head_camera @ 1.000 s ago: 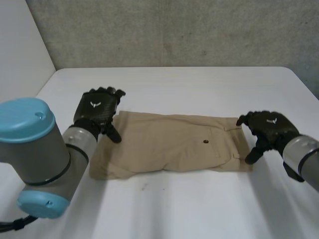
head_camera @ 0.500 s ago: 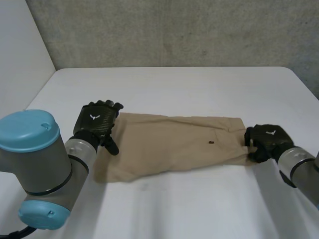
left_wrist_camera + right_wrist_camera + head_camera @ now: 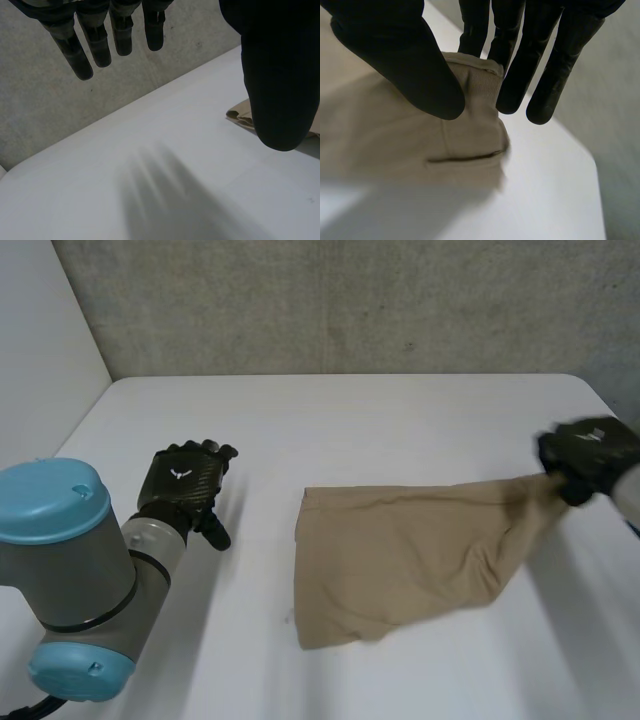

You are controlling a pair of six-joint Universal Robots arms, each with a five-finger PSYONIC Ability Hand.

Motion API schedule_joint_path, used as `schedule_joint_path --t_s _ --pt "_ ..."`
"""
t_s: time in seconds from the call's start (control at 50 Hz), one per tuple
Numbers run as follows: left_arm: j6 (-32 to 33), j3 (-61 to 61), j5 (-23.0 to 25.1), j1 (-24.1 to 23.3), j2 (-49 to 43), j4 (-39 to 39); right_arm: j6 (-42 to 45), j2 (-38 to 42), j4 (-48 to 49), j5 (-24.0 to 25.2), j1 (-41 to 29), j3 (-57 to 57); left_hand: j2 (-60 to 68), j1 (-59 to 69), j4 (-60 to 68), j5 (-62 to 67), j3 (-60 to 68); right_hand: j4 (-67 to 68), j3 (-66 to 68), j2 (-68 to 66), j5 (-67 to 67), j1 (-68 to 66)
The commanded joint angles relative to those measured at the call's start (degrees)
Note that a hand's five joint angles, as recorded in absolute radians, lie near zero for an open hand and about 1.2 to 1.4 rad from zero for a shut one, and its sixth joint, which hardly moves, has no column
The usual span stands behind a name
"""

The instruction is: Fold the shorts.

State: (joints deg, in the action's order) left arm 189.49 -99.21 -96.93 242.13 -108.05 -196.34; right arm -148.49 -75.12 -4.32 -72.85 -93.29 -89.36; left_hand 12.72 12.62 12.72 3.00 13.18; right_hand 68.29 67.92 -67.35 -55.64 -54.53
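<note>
The tan shorts (image 3: 400,560) lie crumpled on the white table (image 3: 350,410), right of centre, and are stretched toward the far right. My right hand (image 3: 585,455) is shut on their waistband end and holds that end lifted off the table. In the right wrist view the thumb (image 3: 405,55) and fingers pinch the waistband of the shorts (image 3: 395,145). My left hand (image 3: 180,485) hovers open over bare table at the left, well apart from the cloth. In the left wrist view its fingers (image 3: 95,45) are straight, and a corner of the shorts (image 3: 242,112) peeks out beside the thumb.
A grey wall runs behind the table's far edge. The table's right edge lies close to my right hand. The left arm's big grey joint (image 3: 70,570) stands at the front left.
My right hand closed on the waistband end and pulled the shorts rightward, lifting that end. The cloth slid away from the left hand, which drew back slightly toward the front left.
</note>
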Motion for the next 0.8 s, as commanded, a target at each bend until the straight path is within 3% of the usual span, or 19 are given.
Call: schedule_joint_path --t_s 0.02,0.1,0.22,0.24,0.26,0.3,0.32,0.38,0.48,0.6,0.7,0.8 --pt "0.0 -0.3 -0.1 -0.1 1.2 0.0 -2.1 -0.2 2.2 1.2 -18.0 4.2 -1.0 -0.9 -1.0 -1.3 -1.5 11.7 12.1 -12.6 -14.4 -25.5" --pt "0.0 -0.3 -0.1 0.2 2.0 0.0 -1.9 4.6 6.0 3.4 -30.5 3.7 -1.2 -1.1 -1.2 -1.4 -1.6 11.7 12.1 -12.6 -14.4 -25.5" --pt "0.0 -0.1 -0.1 0.7 2.8 0.0 -1.7 11.8 5.4 5.4 -37.1 2.3 -1.3 -1.2 -1.3 -1.6 -1.8 11.7 12.1 -12.6 -14.4 -25.5" --pt "0.0 0.0 0.0 0.8 2.9 0.0 -1.8 12.5 4.9 5.3 -37.3 2.2 -1.3 -1.2 -1.3 -1.6 -1.8 5.8 6.1 -6.7 -8.4 -19.5" --pt "0.0 0.0 0.0 0.8 2.9 0.0 -2.1 13.1 4.1 5.1 -37.3 2.3 -1.3 -1.2 -1.3 -1.6 -1.8 -21.6 -21.2 20.7 18.9 7.8" --pt "0.0 0.3 0.1 0.8 3.0 0.0 -2.5 12.5 3.0 5.0 -37.2 2.4 -1.3 -1.2 -1.3 -1.6 -1.8 -50.7 -50.3 49.7 48.0 36.9" --pt "0.0 0.5 0.1 0.7 3.0 -0.1 -2.7 12.1 2.6 5.1 -37.2 2.5 -1.3 -1.2 -1.3 -1.6 -1.8 -58.3 -57.9 57.4 55.6 44.5" --pt "0.0 1.1 0.2 0.4 2.9 -0.2 -5.0 8.7 2.7 5.2 -36.9 3.1 -1.3 -1.2 -1.3 -1.6 -1.8 -58.3 -57.9 57.4 55.6 44.5" --pt "-0.1 3.5 0.1 -1.2 2.3 -0.4 -18.2 3.9 5.6 4.7 -29.2 3.2 -1.2 -1.1 -1.2 -1.4 -1.6 -58.3 -57.9 57.4 55.6 44.5" --pt "-2.0 9.8 -0.3 -9.0 -3.0 0.0 -31.7 1.9 6.0 4.4 -22.9 3.5 -0.5 -0.4 -0.5 -0.8 -1.0 -58.3 -57.9 57.4 55.6 44.5" --pt "-3.7 15.3 -2.4 -12.5 -7.7 0.6 -33.8 2.9 5.7 4.4 -20.4 3.7 -0.3 -0.2 -0.3 -0.6 -0.8 -58.3 -57.9 57.4 55.6 44.5" --pt "-4.0 21.3 -5.5 -14.1 -14.5 5.7 -32.0 9.8 3.2 3.9 -20.4 7.3 -0.3 -0.2 -0.3 -0.6 -0.8 -58.3 -57.9 57.4 55.6 44.5"
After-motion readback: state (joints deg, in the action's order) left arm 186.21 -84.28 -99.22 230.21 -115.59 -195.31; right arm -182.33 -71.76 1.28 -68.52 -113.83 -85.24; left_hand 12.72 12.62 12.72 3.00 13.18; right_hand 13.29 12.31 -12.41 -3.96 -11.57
